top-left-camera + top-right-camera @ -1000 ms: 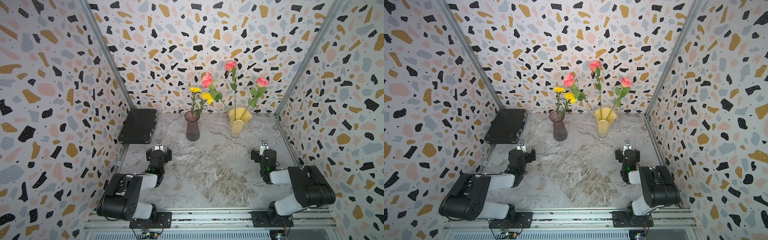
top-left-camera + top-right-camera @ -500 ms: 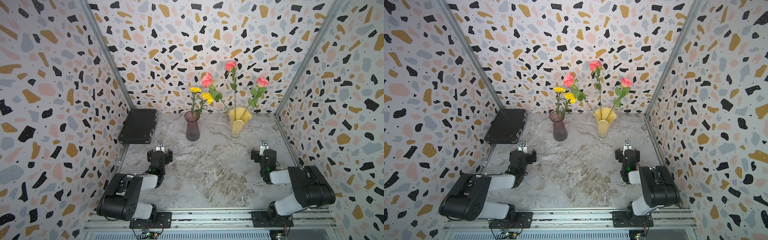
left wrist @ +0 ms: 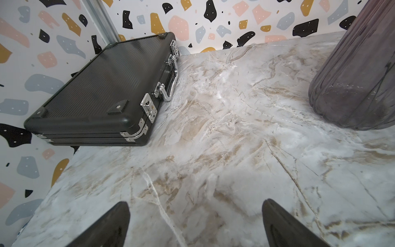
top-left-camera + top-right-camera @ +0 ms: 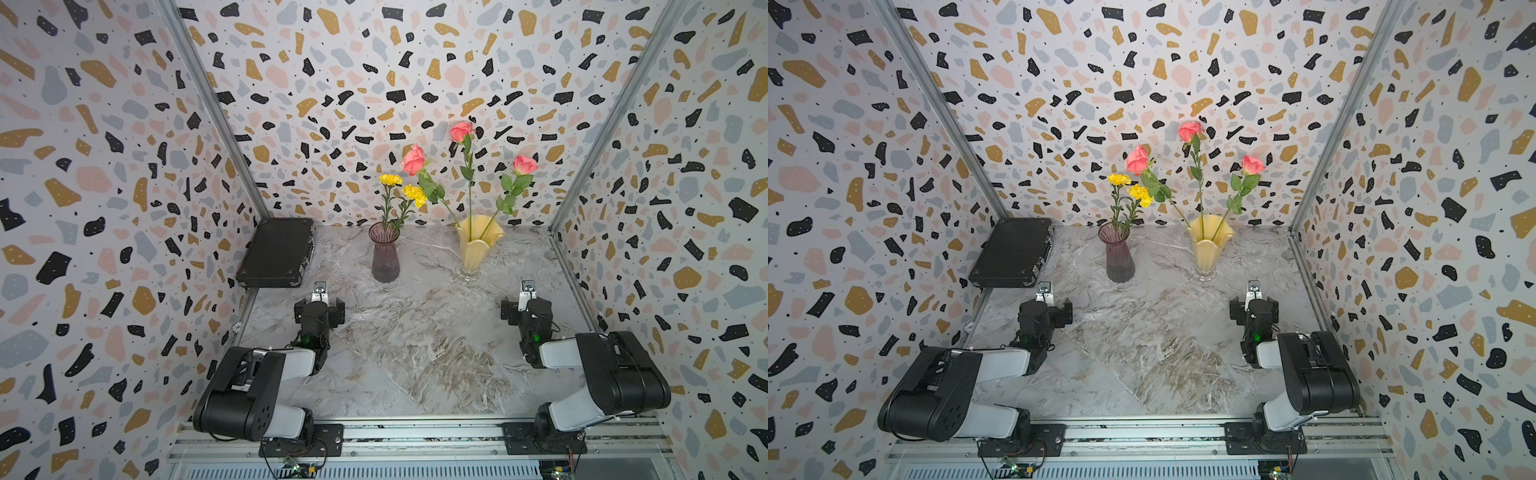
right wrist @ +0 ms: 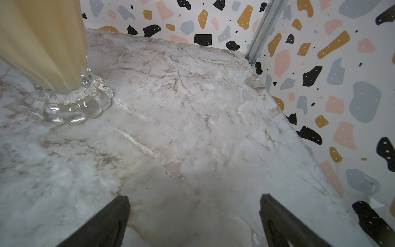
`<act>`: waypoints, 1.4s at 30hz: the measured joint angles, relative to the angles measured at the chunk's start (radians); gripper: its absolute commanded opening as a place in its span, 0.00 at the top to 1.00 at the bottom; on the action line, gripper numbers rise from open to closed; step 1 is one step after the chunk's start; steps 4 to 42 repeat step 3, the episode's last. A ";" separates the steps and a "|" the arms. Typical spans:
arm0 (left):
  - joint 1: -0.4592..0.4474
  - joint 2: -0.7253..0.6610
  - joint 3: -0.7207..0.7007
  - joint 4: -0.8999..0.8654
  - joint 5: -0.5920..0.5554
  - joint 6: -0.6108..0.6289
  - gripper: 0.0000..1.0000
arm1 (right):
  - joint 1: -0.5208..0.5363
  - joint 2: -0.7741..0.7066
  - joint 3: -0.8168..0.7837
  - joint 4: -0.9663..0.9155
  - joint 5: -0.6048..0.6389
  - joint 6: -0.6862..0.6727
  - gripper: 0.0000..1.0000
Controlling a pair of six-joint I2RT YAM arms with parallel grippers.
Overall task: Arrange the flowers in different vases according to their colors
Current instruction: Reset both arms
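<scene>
step: sorting looks done | jaws: both spread, empty | frilly yellow blooms (image 4: pixel 414 194) in purple ribbed glass vase (image 4: pixel 385 257) ahead of left jaws | pink roses (image 4: pixel 413 160) in pale-yellow wavy vase (image 4: pixel 478 245) ahead of right jaws | next: no grasp needed

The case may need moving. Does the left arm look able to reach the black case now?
Probably yes: the black case lies flat just ahead of the left gripper, whose jaws stand open, with only bare table between.
</scene>
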 measured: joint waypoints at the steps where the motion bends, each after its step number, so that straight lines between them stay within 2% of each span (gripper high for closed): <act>1: 0.000 0.000 0.000 -0.001 0.003 -0.001 0.01 | 0.000 0.000 0.000 0.000 0.000 0.000 0.00; 42: 0.001 0.000 0.000 -0.005 0.006 -0.004 0.01 | 0.000 0.000 0.000 0.000 0.000 0.000 0.00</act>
